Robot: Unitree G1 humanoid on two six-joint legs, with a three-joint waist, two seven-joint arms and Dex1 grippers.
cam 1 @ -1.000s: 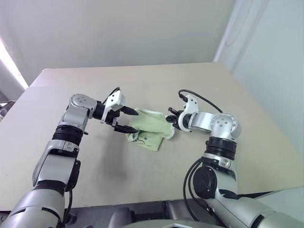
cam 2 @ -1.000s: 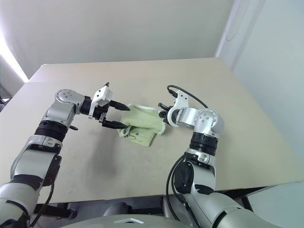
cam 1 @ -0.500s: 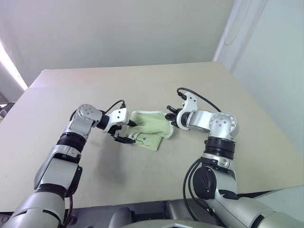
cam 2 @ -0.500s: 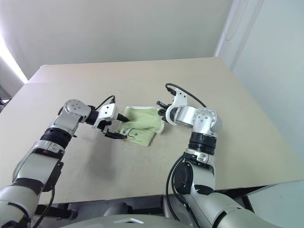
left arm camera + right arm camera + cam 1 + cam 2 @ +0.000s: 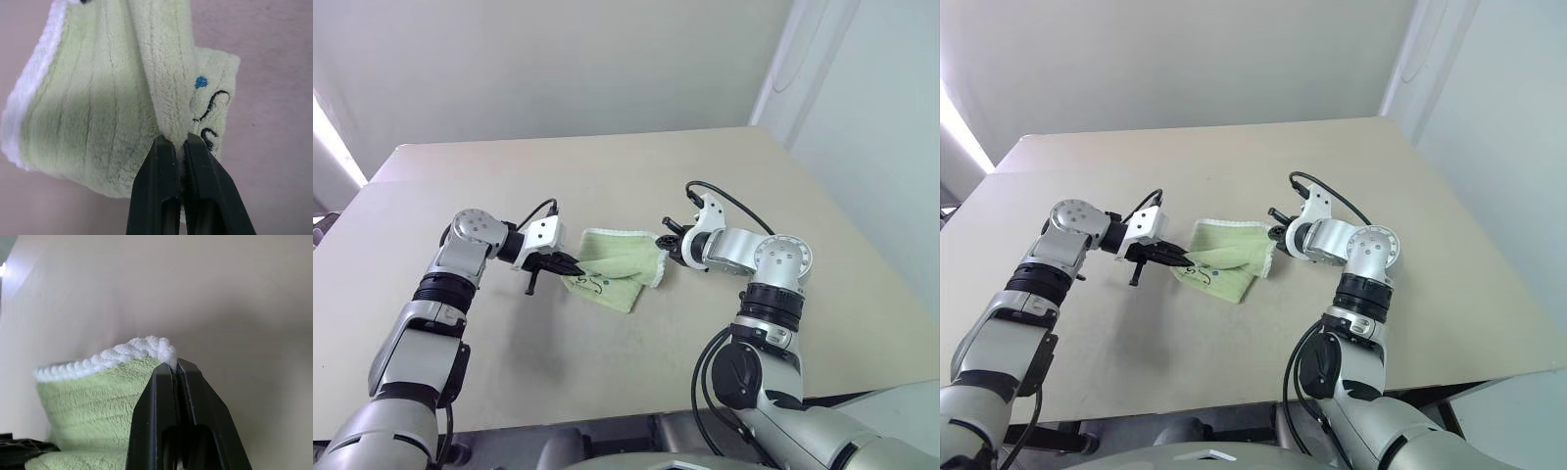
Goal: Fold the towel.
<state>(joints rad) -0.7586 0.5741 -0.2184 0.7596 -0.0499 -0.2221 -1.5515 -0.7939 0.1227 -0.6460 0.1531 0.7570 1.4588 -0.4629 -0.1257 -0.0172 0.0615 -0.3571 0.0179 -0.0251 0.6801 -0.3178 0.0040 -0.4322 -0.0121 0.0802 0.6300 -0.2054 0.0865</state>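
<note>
I've got the table (image 5: 636,176) across most of both head views, beige top, bare apart from the cloth near its middle; behind it a pale wall (image 5: 558,59).

Next the towel (image 5: 619,257): light green terry, partly folded over itself, lying on the tabletop between my two arms; whitish stitched edging runs along the far edge and the end toward my right arm; near the corner toward my left arm there's dark embroidered script and a small blue dot, clear in the left wrist view (image 5: 210,117).

Left gripper (image 5: 570,268) comes in from my left side, angled down toward the cloth; fingers pinched together on a fold of the towel's near-left corner; in the wrist cam the two black fingers (image 5: 164,191) have green pile squeezed between them, so it's clamped on cloth w/ barely any gap.

Right gripper (image 5: 668,252) sits at the towel's right end, pointing back toward my left; its wrist cam shows the black fingers (image 5: 159,411) pressed together w/ the white edging of the towel caught at the tips; that corner stands lifted a bit off the table; so also clamped on the towel.

A black cable (image 5: 729,201) loops over the right forearm.
</note>
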